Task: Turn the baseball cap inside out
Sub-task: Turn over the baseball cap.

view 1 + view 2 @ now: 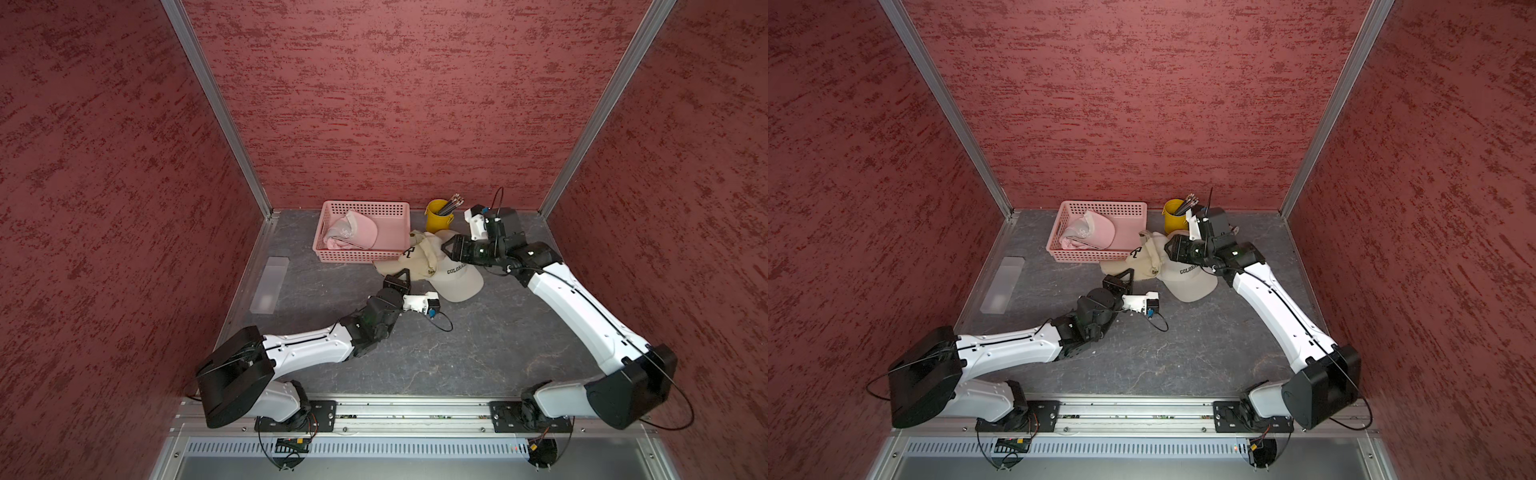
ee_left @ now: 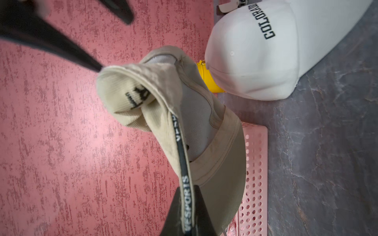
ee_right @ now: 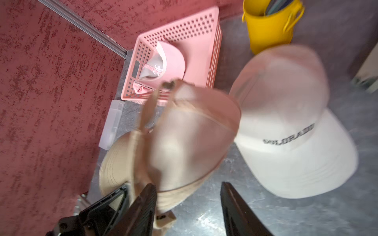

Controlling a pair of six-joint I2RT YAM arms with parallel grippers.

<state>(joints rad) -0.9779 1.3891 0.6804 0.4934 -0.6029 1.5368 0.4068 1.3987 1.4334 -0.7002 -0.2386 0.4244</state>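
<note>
The grey counter (image 1: 457, 353) carries a pink basket (image 1: 365, 204) at the back with a pink cap (image 1: 353, 235) inside it. A white COLORADO cap (image 1: 461, 282) sits crown up in front of a yellow cup (image 1: 435, 220) of pencils.

The beige baseball cap (image 1: 417, 259), the one being worked on, is held up in the air just in front of the basket, clear of the white cap. Pale lining shows around its folded logo panel in the left wrist view, so the turning looks partly done. Its brim does not rest on the counter.

The left gripper (image 1: 400, 275) is clamped tight on the cap's printed inner band at the rim, on the side nearest the robot.

The right gripper (image 3: 187, 190) has its jaws roughly half apart and grips nothing. In the left wrist view one of its fingertips (image 2: 98, 68) touches the crumpled crown edge.

The cap's long axis runs from the left gripper's pinch away toward the right gripper. The crown end therefore lies directly ahead of the right gripper, which is the nearer arm for it. The next move probably needs those jaws to take crown fabric and draw it through against the left gripper's anchor.
</note>
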